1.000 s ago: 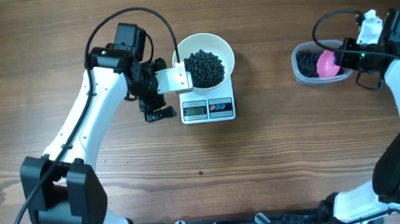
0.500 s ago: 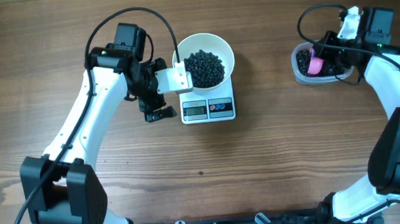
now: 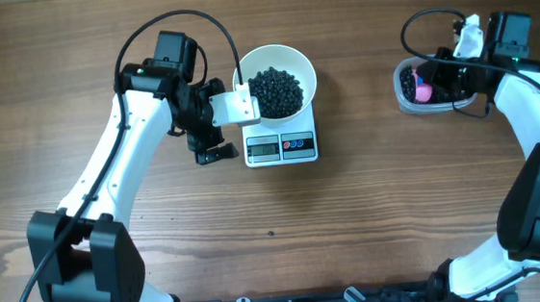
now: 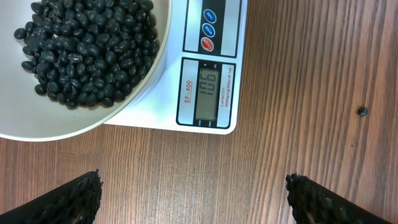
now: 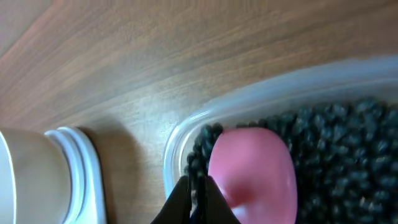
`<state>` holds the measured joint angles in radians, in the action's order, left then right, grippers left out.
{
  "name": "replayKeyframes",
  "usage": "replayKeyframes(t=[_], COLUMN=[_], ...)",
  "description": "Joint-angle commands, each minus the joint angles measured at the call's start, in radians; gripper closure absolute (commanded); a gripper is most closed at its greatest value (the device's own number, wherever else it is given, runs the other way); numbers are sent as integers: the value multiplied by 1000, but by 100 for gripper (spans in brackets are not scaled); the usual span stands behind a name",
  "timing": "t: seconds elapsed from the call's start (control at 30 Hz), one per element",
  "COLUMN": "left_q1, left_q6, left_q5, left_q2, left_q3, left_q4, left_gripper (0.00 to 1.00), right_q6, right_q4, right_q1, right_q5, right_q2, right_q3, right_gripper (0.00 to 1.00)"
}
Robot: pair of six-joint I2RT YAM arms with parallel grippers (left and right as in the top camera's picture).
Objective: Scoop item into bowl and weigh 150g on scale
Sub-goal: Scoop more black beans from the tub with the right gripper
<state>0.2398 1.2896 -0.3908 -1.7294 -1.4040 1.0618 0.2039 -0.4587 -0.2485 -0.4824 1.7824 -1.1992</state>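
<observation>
- left gripper (image 4: 196, 200) hangs released, jaws spread wide, over bare wooden table (image 3: 372, 220) just left of the scale (image 3: 281, 147)
- the white bowl (image 3: 304, 63) sits on the scale's far part, with a heap of black beans (image 3: 275, 91) inside it
- at far right, a clear tub (image 5: 177, 134) holds more beans
- right gripper (image 5: 196, 193) is clenched on the pink scoop (image 5: 252, 165), its cup down among the tub's beans at the left end
</observation>
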Motion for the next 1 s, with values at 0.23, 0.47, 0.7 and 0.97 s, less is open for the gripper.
replayKeyframes(t=[0.23, 0.47, 0.7, 0.97], left_q1=[-6, -6, -6, -6], left_q6=[16, 16, 16, 16], left_q5=[-12, -12, -12, -12], left_q2=[13, 13, 13, 13], left_q3=[0, 0, 0, 0], left_q4=[1, 1, 1, 1], left_gripper=[0, 0, 0, 0], right_q6=[88, -32, -98, -95], right_q4=[108, -37, -8, 3], right_q1=[-28, -72, -217, -281], right_q5=[-52, -104, -348, -374], right_q2=[60, 60, 60, 60], right_q3=[35, 35, 35, 35], right_gripper=[95, 96, 96, 96])
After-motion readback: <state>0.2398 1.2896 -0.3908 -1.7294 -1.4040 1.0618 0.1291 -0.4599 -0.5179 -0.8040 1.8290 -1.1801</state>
